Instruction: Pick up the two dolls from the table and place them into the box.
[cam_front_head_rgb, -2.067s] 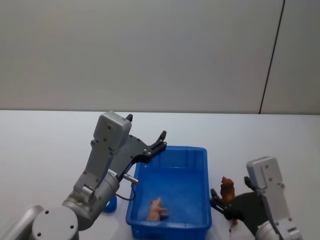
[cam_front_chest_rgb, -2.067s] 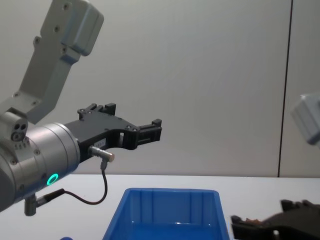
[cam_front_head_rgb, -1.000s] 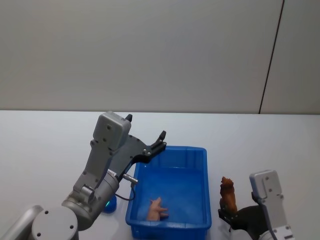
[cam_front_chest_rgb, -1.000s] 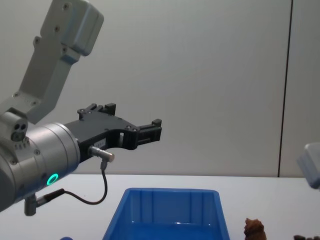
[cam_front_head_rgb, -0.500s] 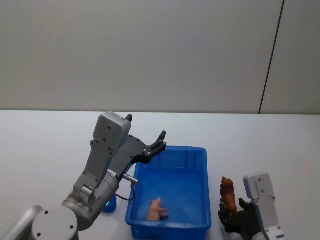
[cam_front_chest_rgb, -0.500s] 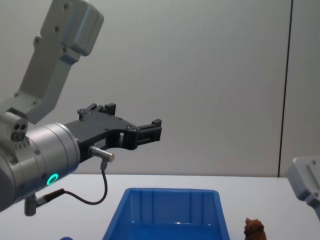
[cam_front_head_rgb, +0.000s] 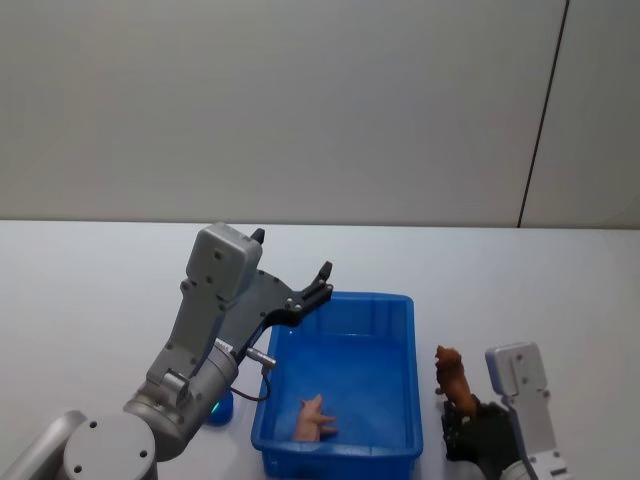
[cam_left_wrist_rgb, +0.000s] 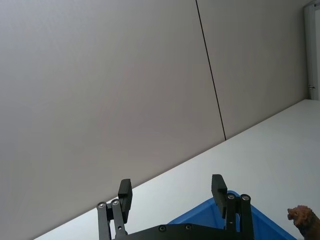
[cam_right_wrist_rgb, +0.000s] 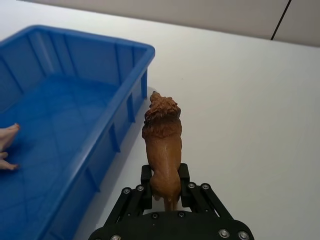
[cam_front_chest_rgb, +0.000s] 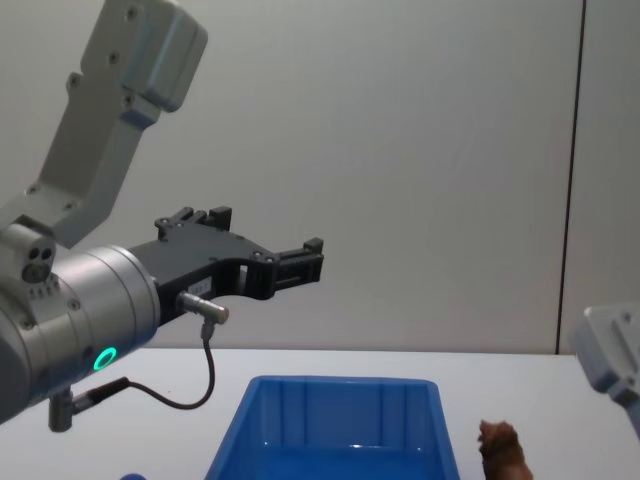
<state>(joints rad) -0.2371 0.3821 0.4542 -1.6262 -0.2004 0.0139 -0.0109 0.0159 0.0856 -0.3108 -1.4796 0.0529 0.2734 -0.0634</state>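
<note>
Head view: pink figure (cam_front_head_rgb: 315, 418) lies inside box (cam_front_head_rgb: 350, 298); right tool (cam_front_head_rgb: 462, 410) grips brown doll (cam_front_head_rgb: 452, 375).

Looks like a lab test cell: bare white table (cam_front_head_rgb: 90, 270), plain grey panelled wall (cam_front_head_rgb: 300, 100) with one dark seam.

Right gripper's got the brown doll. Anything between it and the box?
Only the box's own right wall: the brown doll in the right gripper sits just outside it. The left gripper hovers open over the far left corner, off that path.
</note>
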